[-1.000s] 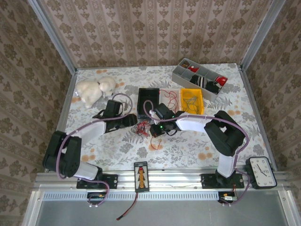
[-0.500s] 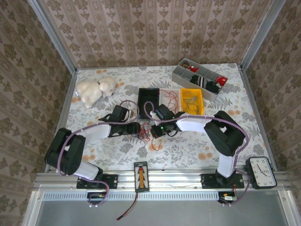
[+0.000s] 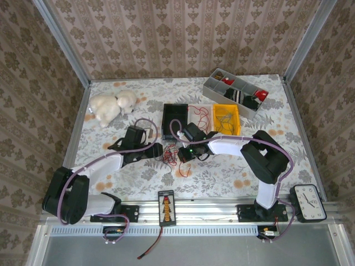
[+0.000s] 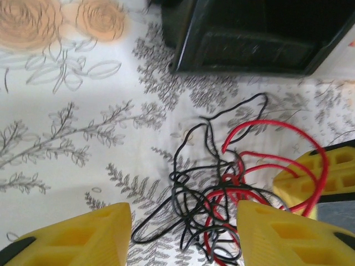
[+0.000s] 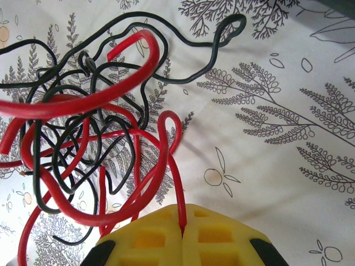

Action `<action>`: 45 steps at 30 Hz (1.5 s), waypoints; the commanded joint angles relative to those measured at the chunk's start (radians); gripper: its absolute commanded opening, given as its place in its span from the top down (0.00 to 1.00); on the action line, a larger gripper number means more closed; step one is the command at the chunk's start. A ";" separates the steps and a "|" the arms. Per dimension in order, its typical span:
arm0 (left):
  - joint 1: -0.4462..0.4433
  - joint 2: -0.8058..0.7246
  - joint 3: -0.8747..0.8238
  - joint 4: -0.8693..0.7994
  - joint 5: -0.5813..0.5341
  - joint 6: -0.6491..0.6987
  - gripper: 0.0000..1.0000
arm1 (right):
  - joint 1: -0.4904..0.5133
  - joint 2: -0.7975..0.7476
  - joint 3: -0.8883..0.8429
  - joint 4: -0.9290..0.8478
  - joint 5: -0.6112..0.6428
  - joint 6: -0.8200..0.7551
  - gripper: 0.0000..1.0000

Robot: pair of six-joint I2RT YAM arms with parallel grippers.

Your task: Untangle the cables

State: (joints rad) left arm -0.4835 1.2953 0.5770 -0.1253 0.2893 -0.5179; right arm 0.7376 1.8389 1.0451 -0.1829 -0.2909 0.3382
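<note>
The cables [image 3: 172,155] are a fist-sized tangle of thin red and black wires on the floral table, between the two grippers. My left gripper [image 3: 161,150] is open at the tangle's left side. In the left wrist view its yellow fingers [image 4: 89,235] flank the tangle [image 4: 216,205], with wire loops lying between them and nothing clamped. My right gripper [image 3: 181,154] is shut on a red cable [image 5: 176,188] that enters the seam of its closed yellow fingers [image 5: 182,230]. The rest of the tangle [image 5: 83,138] spreads out to the left ahead of it.
A black tray [image 3: 175,116], a white bin holding loose red wire [image 3: 201,113] and a yellow bin [image 3: 226,119] stand just behind the tangle. A grey organiser [image 3: 236,93] sits at the back right, a white plush toy [image 3: 111,105] at the back left, a clock [image 3: 308,202] at the near right.
The left arm has drawn back slightly, keeping its gripper beside the tangle. The right arm has stayed put, still holding the red cable.
</note>
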 commanded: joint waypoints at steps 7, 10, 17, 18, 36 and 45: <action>-0.032 0.124 0.033 -0.013 0.011 0.018 0.52 | 0.000 -0.020 -0.013 0.001 0.014 -0.013 1.00; -0.038 0.159 0.051 -0.006 0.003 0.021 0.54 | -0.001 -0.023 -0.011 -0.003 0.015 -0.017 1.00; -0.043 0.244 0.097 -0.066 -0.035 0.039 0.76 | -0.002 -0.032 -0.020 -0.007 0.029 -0.013 1.00; -0.045 0.255 0.099 -0.073 -0.036 0.040 0.81 | -0.002 -0.034 -0.020 -0.007 0.033 -0.011 1.00; -0.053 0.430 0.269 -0.390 -0.491 -0.174 1.00 | -0.195 -0.252 -0.220 0.005 0.277 0.296 1.00; 0.021 0.500 0.261 -0.415 -0.457 -0.248 1.00 | -0.331 -0.430 -0.321 -0.250 0.544 0.418 1.00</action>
State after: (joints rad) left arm -0.5385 1.6894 0.9287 -0.5049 0.0746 -0.7116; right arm 0.4324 1.4597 0.7582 -0.2985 0.1074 0.6861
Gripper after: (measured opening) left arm 0.049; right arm 0.043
